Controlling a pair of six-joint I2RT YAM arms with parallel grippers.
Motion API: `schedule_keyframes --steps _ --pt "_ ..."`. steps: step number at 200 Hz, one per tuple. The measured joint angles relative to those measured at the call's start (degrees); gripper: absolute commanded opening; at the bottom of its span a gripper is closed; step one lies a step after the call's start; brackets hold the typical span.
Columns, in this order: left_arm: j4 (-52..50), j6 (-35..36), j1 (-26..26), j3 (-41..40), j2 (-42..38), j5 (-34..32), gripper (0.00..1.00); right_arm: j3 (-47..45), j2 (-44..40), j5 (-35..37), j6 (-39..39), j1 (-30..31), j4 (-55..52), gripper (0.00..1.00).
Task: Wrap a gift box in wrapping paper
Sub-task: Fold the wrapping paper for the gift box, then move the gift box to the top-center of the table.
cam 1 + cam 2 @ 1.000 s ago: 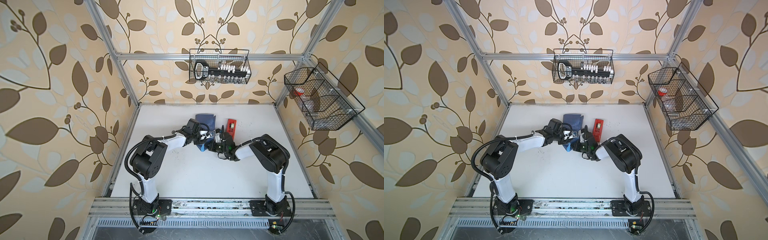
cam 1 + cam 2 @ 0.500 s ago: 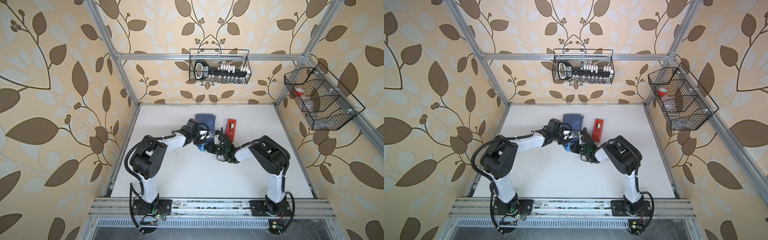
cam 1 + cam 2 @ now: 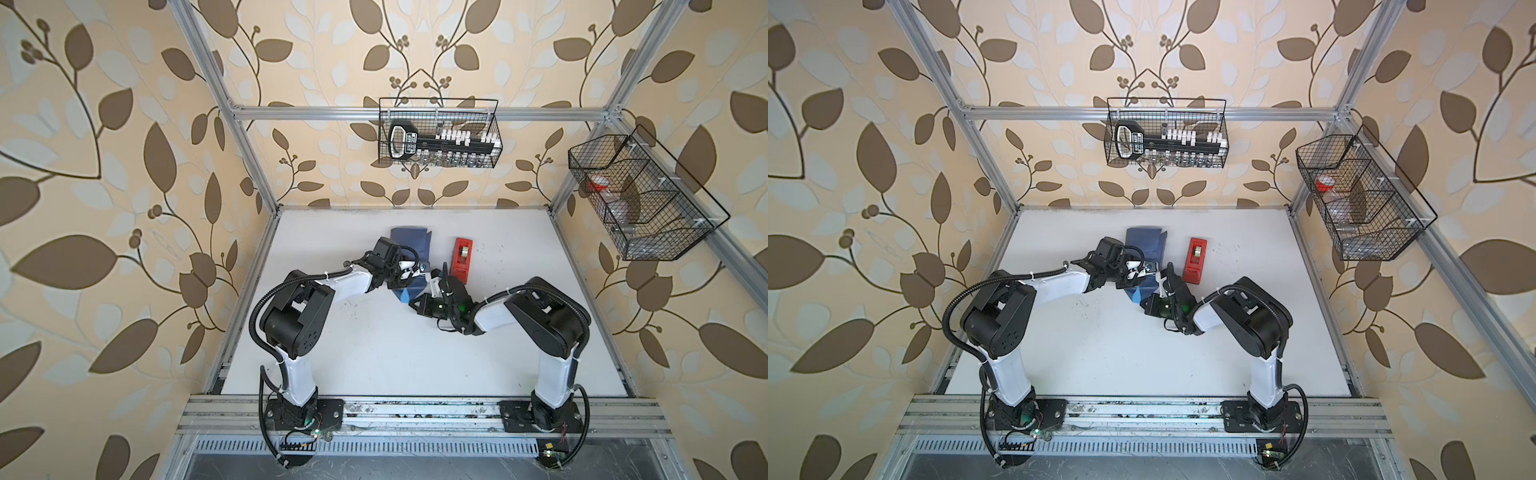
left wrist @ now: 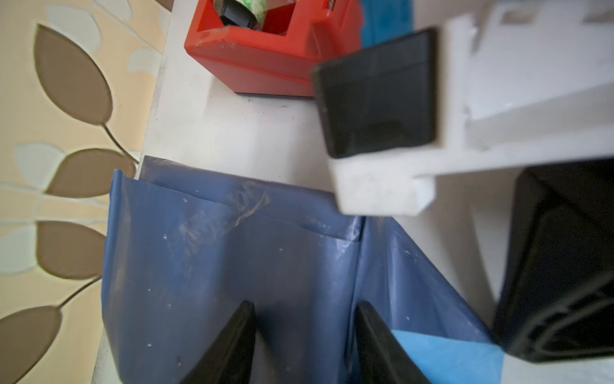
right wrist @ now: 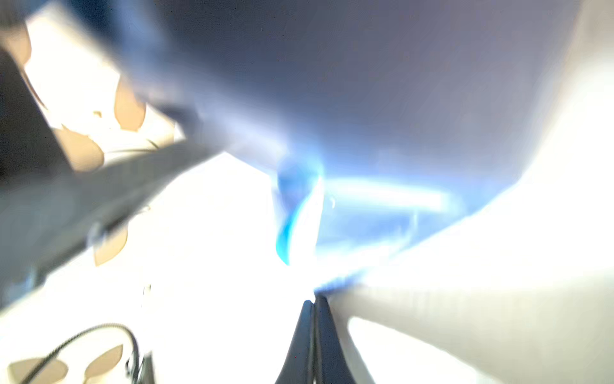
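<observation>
**A:** Left gripper (image 4: 304, 304)?
**B:** Jaws apart, right over the paper (image 4: 232, 266), which lies midway on the counter (image 3: 374, 353), long axis toward its far edge.
**A:** Right gripper (image 5: 314, 299)?
**B:** Closed together at the paper's near end; blur hides any pinch. Left sits nearer the paper's middle.

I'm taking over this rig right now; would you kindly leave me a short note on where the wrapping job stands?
Left gripper: open, jaws apart over the wrapping paper, holding nothing.
Right gripper: shut, at the end of the paper nearest the arms; its wrist view is too blurred to tell whether it pinches paper.
Things: the wrapped bundle sits mid-table, with the red tape dispenser beside it. The gift box is hidden under the paper.
Done: the paper's dark face is folded over the top, its edges overlapping.
Left: a light-blue flap sticks out at the near end; it probably needs folding and taping.
</observation>
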Motion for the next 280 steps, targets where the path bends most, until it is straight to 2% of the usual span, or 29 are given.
schedule_keyframes --steps 32,53,72,111,117,152,186,211,248,280 --pt "-10.2 -0.1 0.0 5.3 0.1 1.1 0.66 -4.5 -15.5 0.0 -7.0 -3.0 -6.2 0.24" --pt "-16.6 -0.3 0.0 9.8 0.0 2.1 0.71 -3.7 -26.7 1.7 -16.7 -5.1 -11.1 0.37" --pt "-22.2 -0.1 0.1 14.1 -0.1 2.5 0.78 -2.6 -32.9 3.7 -26.6 -5.6 -14.4 0.49" --pt "-33.2 1.4 2.6 20.0 -2.6 5.0 0.85 -2.6 -37.2 9.1 -47.1 -4.8 -19.4 0.51" --pt "-34.1 2.0 3.5 20.0 -3.3 5.4 0.86 -2.8 -37.4 9.8 -51.3 -4.0 -20.1 0.54" --pt "-38.8 6.8 9.9 20.0 -5.9 6.2 0.87 -3.1 -34.6 14.6 -75.8 5.1 -25.5 0.56" --pt "-39.6 9.2 14.2 18.4 -5.7 8.3 0.87 -1.6 -23.4 19.5 -89.8 7.2 -28.1 0.55" --pt "-37.2 6.4 14.2 18.4 -4.0 9.4 0.88 -0.2 -17.2 21.6 -95.6 7.0 -28.3 0.53" --pt "-31.4 -4.5 14.2 21.2 1.2 9.8 0.96 3.3 -11.0 22.3 -99.8 6.1 -26.3 0.5" --pt "-29.0 -8.3 14.1 24.8 5.1 9.7 0.92 5.9 -7.2 23.0 -101.6 5.9 -23.1 0.46"
